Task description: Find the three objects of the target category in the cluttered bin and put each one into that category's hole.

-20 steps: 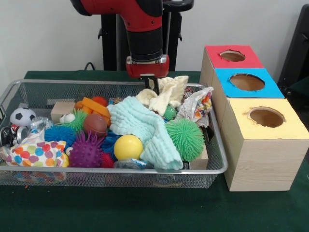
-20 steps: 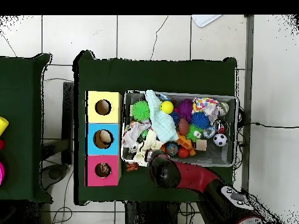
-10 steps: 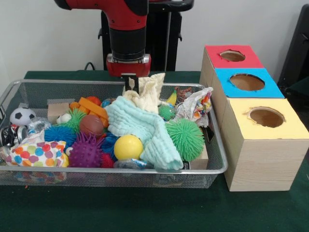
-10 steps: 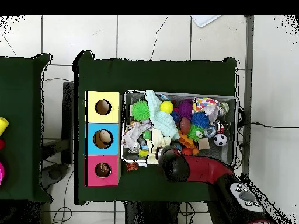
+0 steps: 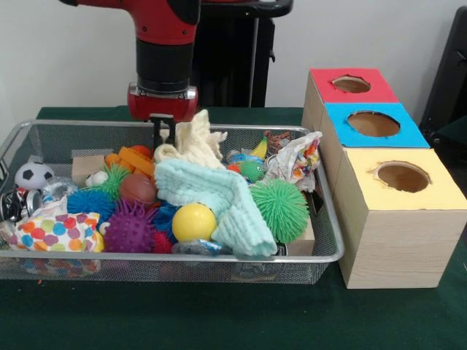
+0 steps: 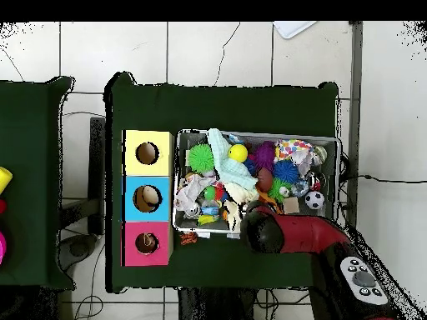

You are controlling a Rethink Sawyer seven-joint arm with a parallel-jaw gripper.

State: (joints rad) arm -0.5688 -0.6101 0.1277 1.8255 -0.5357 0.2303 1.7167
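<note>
My gripper (image 5: pixel 162 135) hangs over the back of the wire bin (image 5: pixel 146 257), left of its middle, shut on a cream cloth (image 5: pixel 194 142) that lifts beside it. Below lies a mint cloth (image 5: pixel 211 193) draped over the toys. A green spiky ball (image 5: pixel 280 210), a yellow ball (image 5: pixel 193 222) and a purple spiky ball (image 5: pixel 131 227) sit along the bin's front. Three boxes with holes stand to the right: red (image 5: pixel 352 84), blue (image 5: pixel 373 124) and yellow (image 5: pixel 403 177). In the overhead view the arm (image 6: pixel 283 233) covers the gripper at the bin (image 6: pixel 337 183).
A soccer ball (image 5: pixel 33 176) and a polka-dot cloth (image 5: pixel 58 232) fill the bin's left end. Orange blocks (image 5: pixel 139 160), a brown ball (image 5: pixel 139 188) and a crumpled wrapper (image 5: pixel 295 160) lie further back. Something pale shows inside the blue box's hole (image 6: pixel 148 198).
The gripper has moved left along the back of the bin, dragging the cream cloth with it. A small green ball and other toys near the wrapper are now uncovered.
</note>
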